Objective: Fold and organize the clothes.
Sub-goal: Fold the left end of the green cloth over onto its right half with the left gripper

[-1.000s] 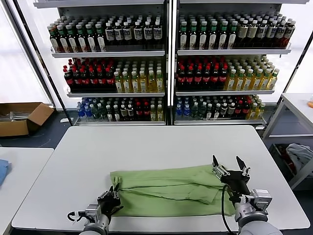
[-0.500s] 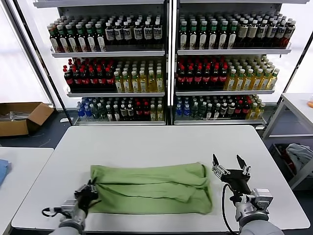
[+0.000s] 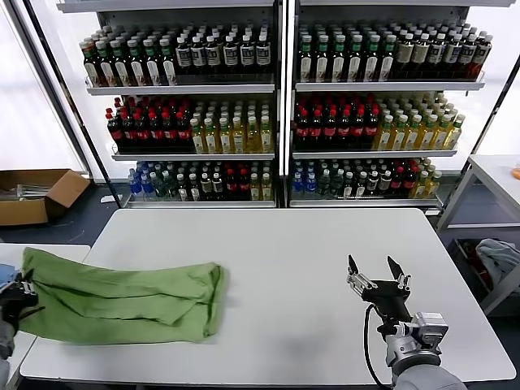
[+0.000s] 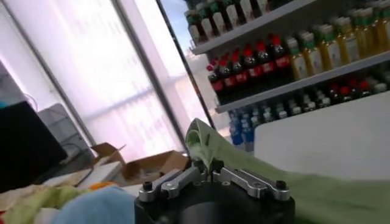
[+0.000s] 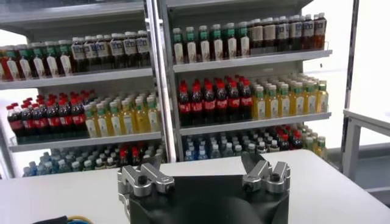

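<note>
White desk (image 3: 284, 268) fills the middle of the head view, with shelves (image 3: 276, 85) of bottles behind it at 12 o'clock. Next in size, the green shirt (image 3: 122, 296) lies folded into a long band across the desk's 8 o'clock corner, its far end hanging past the desk edge toward a second, smaller desk (image 3: 36, 264) at 9 o'clock. A cardboard box (image 3: 36, 195) sits on the floor at 10 o'clock. The right claw (image 3: 378, 272) hovers over bare desk at 4 o'clock, well apart from the shirt, its jaws spread wide and holding nothing; its own wrist view shows the two fingers (image 5: 143, 179) set far apart. The left claw (image 3: 16, 292) is at the view's 9 o'clock edge, pinched tight on the shirt's end; in its wrist view the cloth (image 4: 210, 143) rises from between the closed jaws
</note>
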Tool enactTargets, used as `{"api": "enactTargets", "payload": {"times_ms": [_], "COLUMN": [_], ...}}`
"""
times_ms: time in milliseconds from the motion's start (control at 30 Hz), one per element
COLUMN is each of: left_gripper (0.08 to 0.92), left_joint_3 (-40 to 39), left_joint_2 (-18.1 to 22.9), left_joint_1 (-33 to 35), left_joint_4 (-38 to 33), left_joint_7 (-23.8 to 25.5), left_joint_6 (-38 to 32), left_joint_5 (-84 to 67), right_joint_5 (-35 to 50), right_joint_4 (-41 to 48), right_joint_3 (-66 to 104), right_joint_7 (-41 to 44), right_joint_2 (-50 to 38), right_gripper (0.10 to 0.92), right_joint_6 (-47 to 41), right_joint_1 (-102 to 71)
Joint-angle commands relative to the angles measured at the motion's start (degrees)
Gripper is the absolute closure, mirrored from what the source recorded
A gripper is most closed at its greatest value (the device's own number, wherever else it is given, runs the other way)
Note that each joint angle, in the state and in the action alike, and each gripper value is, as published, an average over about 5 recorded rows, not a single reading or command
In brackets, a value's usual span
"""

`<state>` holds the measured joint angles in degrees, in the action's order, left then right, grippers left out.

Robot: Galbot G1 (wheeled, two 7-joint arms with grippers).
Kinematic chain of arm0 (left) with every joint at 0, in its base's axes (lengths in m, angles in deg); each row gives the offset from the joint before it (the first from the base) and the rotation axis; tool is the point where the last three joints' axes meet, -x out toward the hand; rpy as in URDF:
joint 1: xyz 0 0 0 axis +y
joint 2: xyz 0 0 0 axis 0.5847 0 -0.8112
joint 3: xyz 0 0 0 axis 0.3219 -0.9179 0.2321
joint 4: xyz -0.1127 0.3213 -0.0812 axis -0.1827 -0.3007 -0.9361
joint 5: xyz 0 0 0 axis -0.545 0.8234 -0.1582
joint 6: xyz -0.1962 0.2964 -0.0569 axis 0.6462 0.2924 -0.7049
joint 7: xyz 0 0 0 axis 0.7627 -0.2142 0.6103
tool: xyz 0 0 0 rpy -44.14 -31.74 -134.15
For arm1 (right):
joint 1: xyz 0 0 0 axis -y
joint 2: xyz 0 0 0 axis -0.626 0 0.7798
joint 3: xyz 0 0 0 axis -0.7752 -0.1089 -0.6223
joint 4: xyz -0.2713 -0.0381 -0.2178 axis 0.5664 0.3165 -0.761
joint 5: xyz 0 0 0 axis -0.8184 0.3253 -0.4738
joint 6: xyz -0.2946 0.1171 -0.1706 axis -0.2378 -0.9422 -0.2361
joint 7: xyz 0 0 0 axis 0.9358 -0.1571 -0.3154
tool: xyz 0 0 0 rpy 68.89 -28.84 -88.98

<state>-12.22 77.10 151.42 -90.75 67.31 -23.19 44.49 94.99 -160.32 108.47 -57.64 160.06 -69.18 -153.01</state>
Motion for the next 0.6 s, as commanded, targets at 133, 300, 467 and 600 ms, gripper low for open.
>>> {"api": "enactTargets", "payload": {"times_ms": [133, 300, 467, 600], "left_gripper": [0.896, 0.896, 0.896, 0.896], "left_joint_3": [-12.9, -21.7, -25.7, -27.2], "left_joint_2": [4.1, 9.5, 12.8, 13.5], "left_joint_1": [-1.6, -2.2, -2.7, -2.7], "left_joint_4": [-8.2, -12.1, -15.1, -17.0], "left_joint_7": [-0.2, -1.0, -1.6, -1.8], "left_joint_6": [2.2, 4.1, 5.2, 5.8], "left_joint_5": [2.6, 3.7, 4.0, 4.4], "right_joint_5": [-0.1, -0.3, -0.9, -1.5], "right_joint_4": [-1.2, -1.8, -1.9, -1.7], "right_joint_3": [1.0, 1.8, 1.7, 1.1], "right_joint_7": [0.0, 0.0, 0.0, 0.0], "right_joint_2": [-0.1, 0.1, 0.8, 1.3], "right_gripper": [0.203, 0.203, 0.203, 0.203], "right_joint_6": [0.0, 0.2, 0.4, 0.5], "right_joint_1": [-1.6, -3.0, -3.7, -3.9]}}
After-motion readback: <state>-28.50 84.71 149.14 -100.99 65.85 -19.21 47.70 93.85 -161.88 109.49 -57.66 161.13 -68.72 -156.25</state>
